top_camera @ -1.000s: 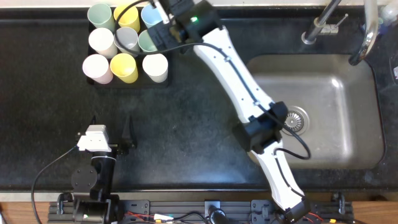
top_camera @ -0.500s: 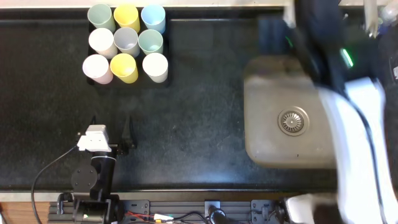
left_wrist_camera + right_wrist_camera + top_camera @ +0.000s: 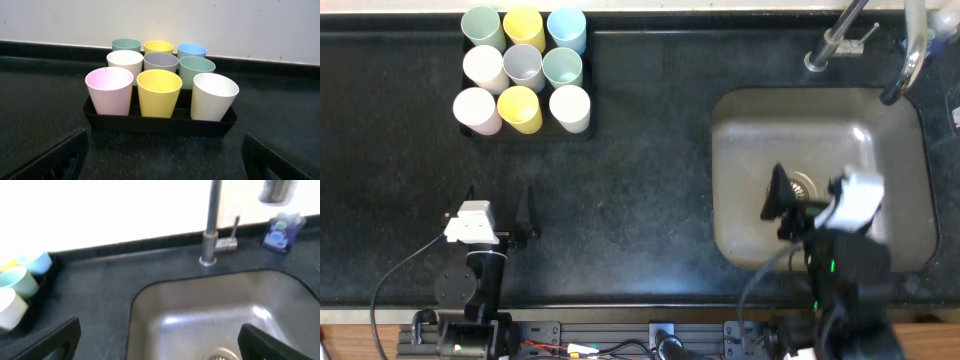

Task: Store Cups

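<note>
Several pastel cups stand upright in a black tray (image 3: 160, 125) at the back left of the counter, among them a pink cup (image 3: 109, 90), a yellow cup (image 3: 159, 92) and a white cup (image 3: 214, 96) in the front row. From above, the same cups (image 3: 523, 68) form a three-by-three block. My left gripper (image 3: 500, 203) is held above the counter in front of the tray, open and holding nothing, well short of the cups. My right gripper (image 3: 810, 192) hangs over the steel sink (image 3: 880, 120), open and holding nothing. In the right wrist view its fingers (image 3: 50, 340) are spread wide.
A faucet (image 3: 214, 215) rises behind the sink, with a blue soap bottle (image 3: 281, 230) at the back right. Dark counter (image 3: 640, 180) stretches between tray and sink. Cables and arm bases line the front edge.
My right arm has drawn back from above the tray at the back left, swung right and come over the sink near its base. The left arm and the cups have stayed put.
</note>
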You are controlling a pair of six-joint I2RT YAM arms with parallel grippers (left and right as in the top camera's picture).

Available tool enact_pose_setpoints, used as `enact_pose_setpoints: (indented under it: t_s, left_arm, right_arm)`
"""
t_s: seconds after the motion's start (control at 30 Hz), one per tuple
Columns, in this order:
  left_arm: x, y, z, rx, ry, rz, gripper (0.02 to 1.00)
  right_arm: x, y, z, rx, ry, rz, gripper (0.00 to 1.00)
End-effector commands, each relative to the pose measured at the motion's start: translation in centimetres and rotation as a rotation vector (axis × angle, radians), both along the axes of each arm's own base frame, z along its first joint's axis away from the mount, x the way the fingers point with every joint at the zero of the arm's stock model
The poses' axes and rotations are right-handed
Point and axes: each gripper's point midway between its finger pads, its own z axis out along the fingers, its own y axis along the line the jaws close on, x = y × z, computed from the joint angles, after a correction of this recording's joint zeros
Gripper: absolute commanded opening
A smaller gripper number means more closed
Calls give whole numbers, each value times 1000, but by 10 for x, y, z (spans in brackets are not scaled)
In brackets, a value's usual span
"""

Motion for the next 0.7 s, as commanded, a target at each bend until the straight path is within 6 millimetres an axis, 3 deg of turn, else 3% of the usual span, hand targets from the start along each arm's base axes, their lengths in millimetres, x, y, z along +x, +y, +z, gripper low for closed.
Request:
enact_pose_setpoints:
  t_s: [0.03,0.2,0.3,0.53,0.7]
  left_arm:
    - [0,0,1,22,-5,1,998]
    - [0,0,1,22,-5,1,998]
    - [0,0,1,22,-5,1,998]
    - [0,0,1,22,-5,1,998]
    - [0,0,1,21,-5,1,998]
  right_arm:
    - [-20,-10,-10,23,-111,-38,996]
    - [-30,-12,-20,35,-172,-39,998]
    - [-22,-10,-41,28,-133,-39,998]
    - [5,-8,-61,45,-231,-50,998]
    - [12,-24,-73,43,-270,-120,998]
